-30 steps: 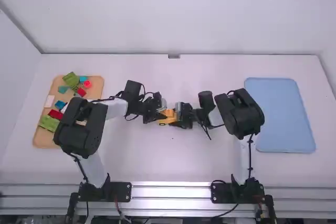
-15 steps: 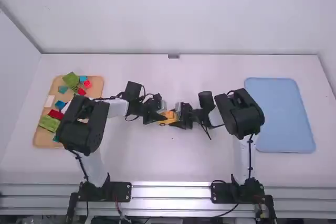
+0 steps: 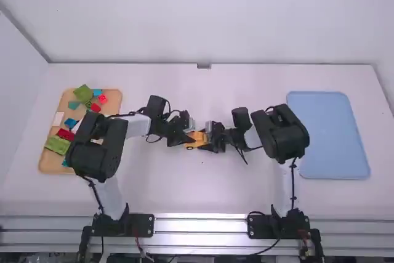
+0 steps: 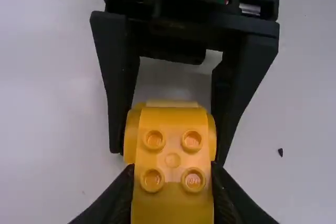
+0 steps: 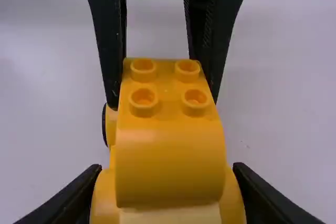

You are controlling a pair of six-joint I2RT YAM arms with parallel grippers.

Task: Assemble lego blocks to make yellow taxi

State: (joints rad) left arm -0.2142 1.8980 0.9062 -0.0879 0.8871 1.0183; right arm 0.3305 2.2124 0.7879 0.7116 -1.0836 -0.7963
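In the high view, the flat white table [image 3: 203,192] is bright, with soft, faint shadows. At six o'clock, the long silver metal rail [image 3: 200,225] shines white. The right wrist view shows the table greyer, and soft light on the yellow, curved plastic block [image 5: 169,140].

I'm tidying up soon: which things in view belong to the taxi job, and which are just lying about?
Taxi job:
yellow blocks
left gripper, holding them
right gripper, holding them

Seemingly just lying about:
green blocks, red blocks and blue blocks
wooden tray under those
blue tray, perhaps for later
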